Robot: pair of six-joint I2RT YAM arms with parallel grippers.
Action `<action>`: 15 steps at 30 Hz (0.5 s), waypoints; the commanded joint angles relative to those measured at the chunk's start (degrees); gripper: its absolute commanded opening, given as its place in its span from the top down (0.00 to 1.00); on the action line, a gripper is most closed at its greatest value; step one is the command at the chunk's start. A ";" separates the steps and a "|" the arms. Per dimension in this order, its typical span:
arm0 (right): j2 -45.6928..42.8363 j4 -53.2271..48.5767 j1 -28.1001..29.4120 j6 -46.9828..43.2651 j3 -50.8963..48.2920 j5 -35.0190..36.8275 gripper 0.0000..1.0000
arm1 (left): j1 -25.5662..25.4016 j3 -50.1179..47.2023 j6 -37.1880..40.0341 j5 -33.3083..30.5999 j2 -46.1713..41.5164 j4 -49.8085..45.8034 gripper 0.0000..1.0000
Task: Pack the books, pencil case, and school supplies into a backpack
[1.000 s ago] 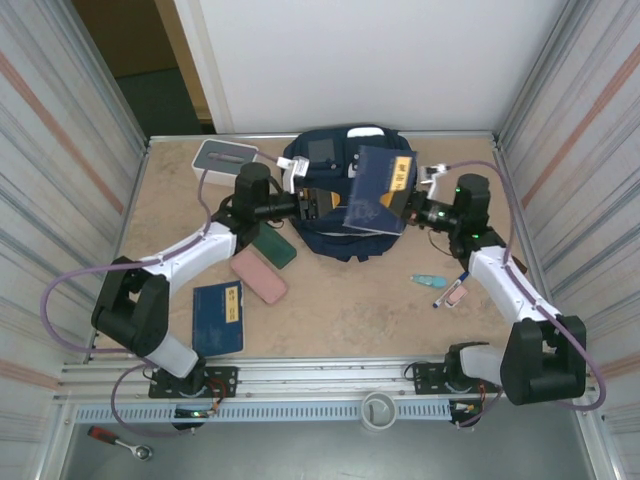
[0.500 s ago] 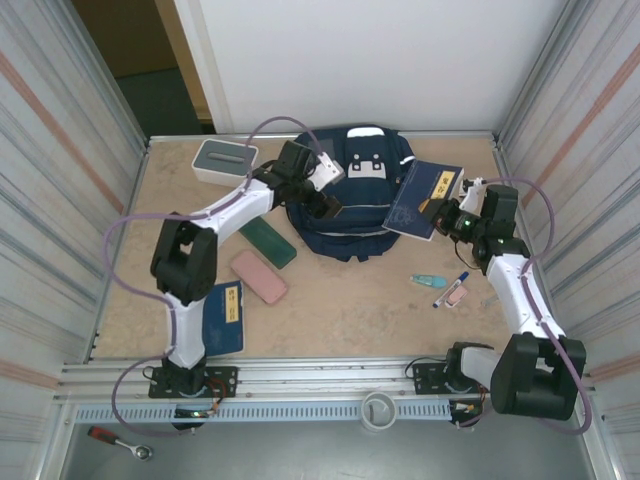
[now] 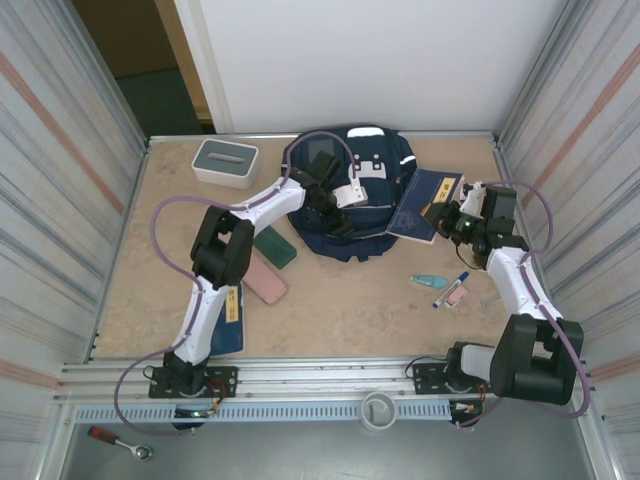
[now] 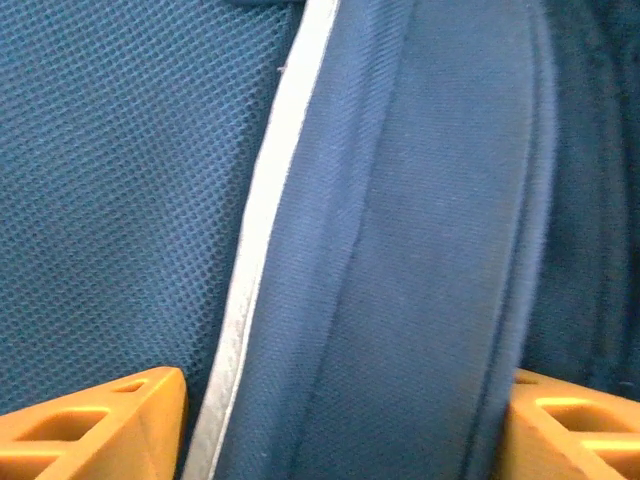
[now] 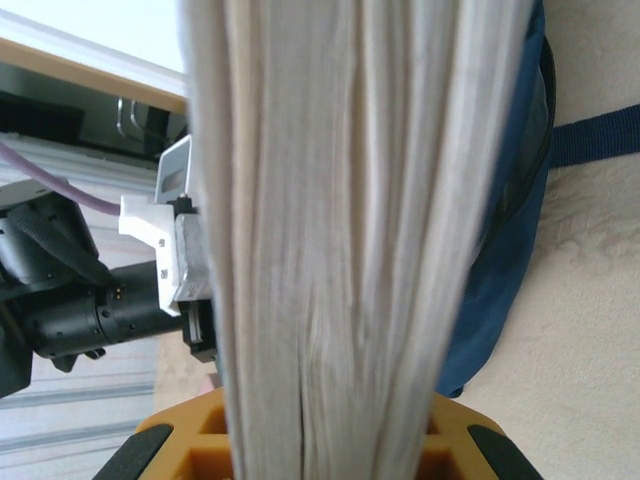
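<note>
Pinching one navy book (image 3: 425,203) between the right fingers (image 5: 180,445): page edges seen close at the wrist, yellow label, unreadable, from above. Straddling backpack (image 3: 365,185) fabric and its white stripe (image 4: 250,250) with left fingers (image 4: 90,425) spread.

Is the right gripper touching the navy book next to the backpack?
Touching. The right wrist view shows the book's page edges wedged between the right gripper's orange fingers, with no gap on either side.
</note>
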 commanded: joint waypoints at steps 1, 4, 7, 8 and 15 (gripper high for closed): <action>-0.01 1.66 -0.34 -1.11 -0.20 -1.74 1.00 | -0.02 2.15 2.20 -2.94 1.53 -1.90 0.39; -0.46 1.37 -0.32 -1.20 -0.70 -1.86 1.00 | -0.03 3.13 1.14 -2.37 2.09 -1.79 0.56; -1.43 0.72 -0.25 -1.20 -1.55 -1.74 1.00 | -0.11 2.99 -0.44 -1.47 1.34 -0.89 0.69; -1.97 0.22 -0.19 -1.29 -1.83 -1.68 1.00 | -0.08 3.04 -1.33 -1.09 0.71 -0.38 0.74; -8.45 -10.17 -0.25 -5.73 -2.01 2.11 1.00 | 1.57 0.19 -12.42 3.42 -8.75 8.31 1.00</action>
